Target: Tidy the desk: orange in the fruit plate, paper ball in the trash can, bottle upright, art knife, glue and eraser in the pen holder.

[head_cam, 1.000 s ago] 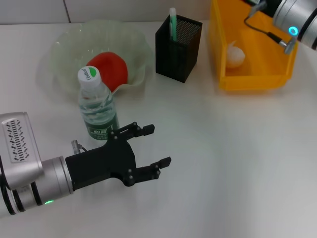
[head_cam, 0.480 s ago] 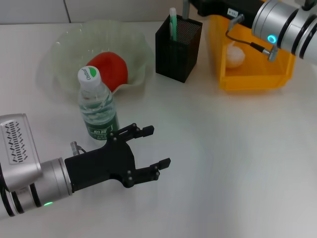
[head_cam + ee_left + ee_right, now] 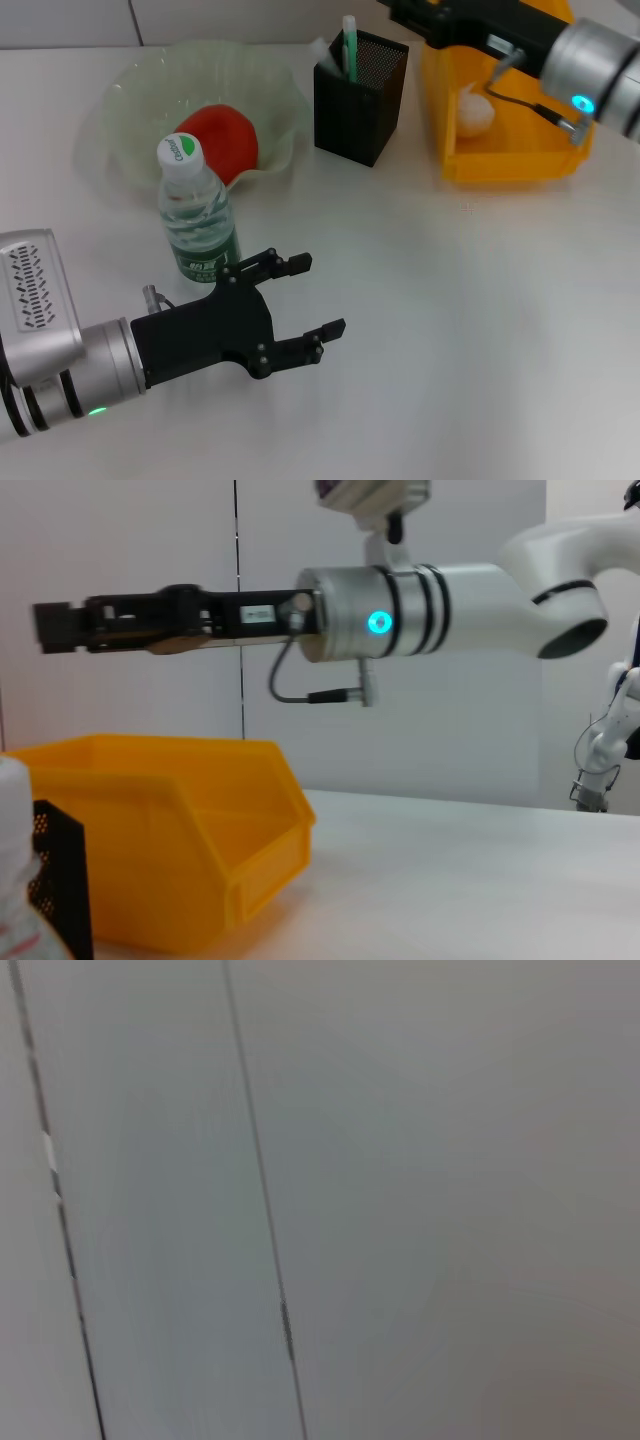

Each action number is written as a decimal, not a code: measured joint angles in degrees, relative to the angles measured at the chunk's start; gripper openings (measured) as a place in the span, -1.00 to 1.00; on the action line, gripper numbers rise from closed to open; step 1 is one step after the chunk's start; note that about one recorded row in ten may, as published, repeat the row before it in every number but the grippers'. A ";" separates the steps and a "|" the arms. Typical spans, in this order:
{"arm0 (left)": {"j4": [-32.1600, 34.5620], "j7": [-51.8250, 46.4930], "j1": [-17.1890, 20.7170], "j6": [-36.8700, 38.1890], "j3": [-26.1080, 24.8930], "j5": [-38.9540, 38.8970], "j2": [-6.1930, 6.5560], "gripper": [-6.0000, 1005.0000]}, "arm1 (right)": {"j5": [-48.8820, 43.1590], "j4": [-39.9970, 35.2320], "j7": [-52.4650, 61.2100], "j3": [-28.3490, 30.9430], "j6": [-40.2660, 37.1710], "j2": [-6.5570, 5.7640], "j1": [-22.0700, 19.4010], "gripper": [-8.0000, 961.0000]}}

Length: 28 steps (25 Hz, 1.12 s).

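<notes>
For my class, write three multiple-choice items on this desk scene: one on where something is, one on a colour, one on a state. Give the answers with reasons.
1. Where is the paper ball?
A. in the trash can
B. in the fruit plate
C. on the desk

2. What colour is the trash can?
A. black
B. yellow-orange
C. pale green

3. How is the bottle?
A. lying down
B. upright
C. held up

Answers:
1 A: the paper ball lies inside the trash can.
2 B: its walls are yellow-orange.
3 B: the bottle stands cap up on the desk, beside the left gripper, whose jaws are open.
</notes>
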 joint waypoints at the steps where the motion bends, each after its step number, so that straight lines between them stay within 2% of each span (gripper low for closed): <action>1: 0.07 0.00 0.03 0.37 -0.01 0.00 0.01 0.60 | 0.00 -2.66 0.69 0.01 -2.60 0.00 -2.50 -0.17; 6: 0.35 0.01 0.00 2.05 -0.01 0.20 0.03 0.60 | -1.18 -12.46 4.25 1.10 -19.31 -0.39 -14.96 0.19; 9: 0.19 0.03 -0.26 2.25 -0.01 0.52 0.08 0.60 | -4.37 -12.60 2.12 4.75 -30.22 -0.23 -20.56 0.39; 12: 0.08 0.00 -0.14 2.52 0.14 0.65 0.09 0.60 | -11.89 -9.09 -4.23 10.43 -39.85 -0.22 -24.58 0.53; 13: 0.07 0.00 -0.01 2.56 0.34 0.66 0.12 0.60 | -15.90 -7.57 -6.42 12.52 -42.53 -0.35 -25.40 0.58; 14: 0.02 0.00 0.12 2.56 0.64 0.68 0.25 0.60 | -24.23 -4.87 -9.41 16.73 -46.40 -0.65 -26.11 0.58; 15: 0.02 0.00 0.12 2.56 0.64 0.68 0.25 0.60 | -24.23 -4.87 -9.41 16.73 -46.40 -0.65 -26.11 0.58; 19: 0.05 0.00 0.22 2.49 1.29 1.71 0.45 0.60 | -38.99 -1.65 -13.17 24.08 -48.62 -0.61 -26.24 0.58; 21: 0.07 0.00 0.18 2.40 1.31 1.82 0.46 0.60 | -41.69 -1.56 -13.30 24.17 -47.09 -0.33 -25.97 0.58; 28: 0.36 0.00 -0.07 2.05 1.32 1.61 0.32 0.60 | -42.51 -0.13 -13.97 23.84 -45.59 0.11 -25.20 0.58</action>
